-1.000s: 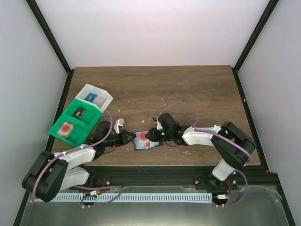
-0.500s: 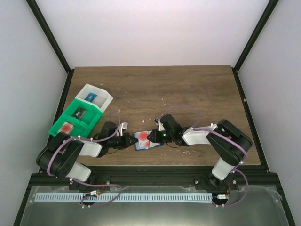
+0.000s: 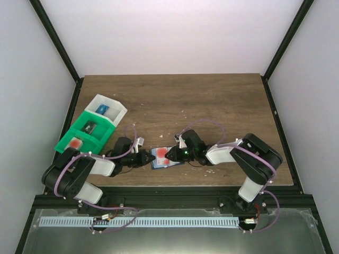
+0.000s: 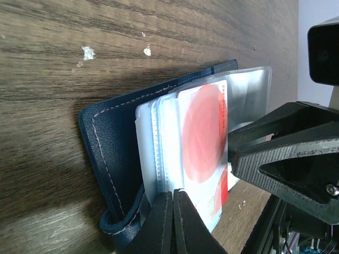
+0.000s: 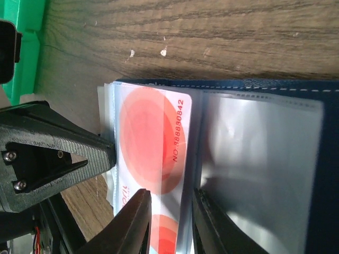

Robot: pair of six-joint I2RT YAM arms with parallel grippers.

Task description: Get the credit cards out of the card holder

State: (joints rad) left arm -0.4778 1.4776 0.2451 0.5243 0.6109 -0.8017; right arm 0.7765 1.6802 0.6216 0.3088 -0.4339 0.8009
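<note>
The card holder (image 3: 161, 159) lies open near the table's front edge, dark blue cover (image 4: 106, 143) down, clear plastic sleeves fanned upward. A pale card with a red-orange blotch (image 4: 204, 132) sits in the top sleeve; it also shows in the right wrist view (image 5: 153, 137). My left gripper (image 3: 148, 157) is shut, its tips (image 4: 174, 203) pressed against the sleeves' near edge. My right gripper (image 3: 169, 154) is open, its fingers straddling the card's end (image 5: 169, 222) from the other side. The two grippers face each other across the holder (image 5: 329, 185).
A green bin (image 3: 85, 136) and a white bin (image 3: 108, 108) stand at the left; the green one holds a card with a red blotch (image 3: 76, 143). The green bin's corner shows in the right wrist view (image 5: 26, 47). The table's front edge is just below the holder.
The left arm has folded its elbow up and brought its gripper down onto the holder's left edge. The right gripper has barely shifted. The holder stays put.
</note>
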